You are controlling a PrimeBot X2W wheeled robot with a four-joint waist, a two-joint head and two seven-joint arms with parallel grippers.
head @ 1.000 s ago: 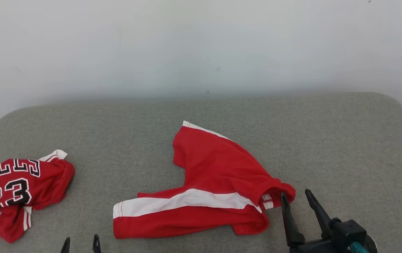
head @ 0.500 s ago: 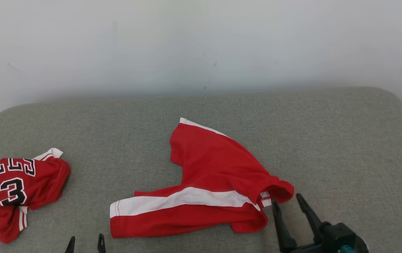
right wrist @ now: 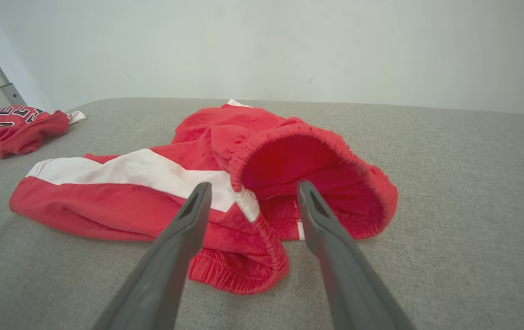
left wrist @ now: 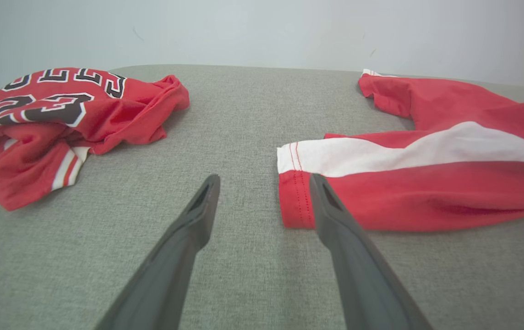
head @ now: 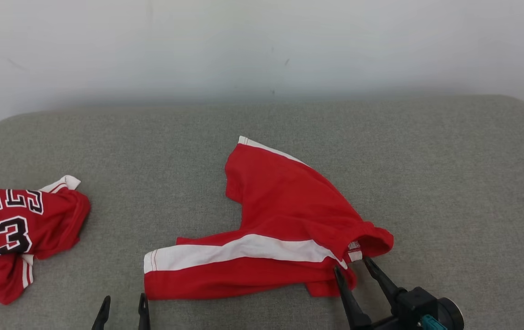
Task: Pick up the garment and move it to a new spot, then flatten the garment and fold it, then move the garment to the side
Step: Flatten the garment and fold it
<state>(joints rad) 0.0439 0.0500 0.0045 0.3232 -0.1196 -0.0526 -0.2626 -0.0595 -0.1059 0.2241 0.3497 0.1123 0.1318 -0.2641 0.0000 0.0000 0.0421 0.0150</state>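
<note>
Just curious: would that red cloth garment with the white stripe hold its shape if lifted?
Probably not: the red white-striped cloth garment lies rumpled, so it should droop. Likely light too: its fabric looks thin.

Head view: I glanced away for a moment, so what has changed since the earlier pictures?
The right gripper moved left to the waistband of the red shorts; its open fingers now straddle that edge without gripping. The left gripper edged right toward the shorts' leg hem, also open. Nothing was taken hold of or let go. Shorts and jersey lie as before; the overall shift is the camera's.
</note>
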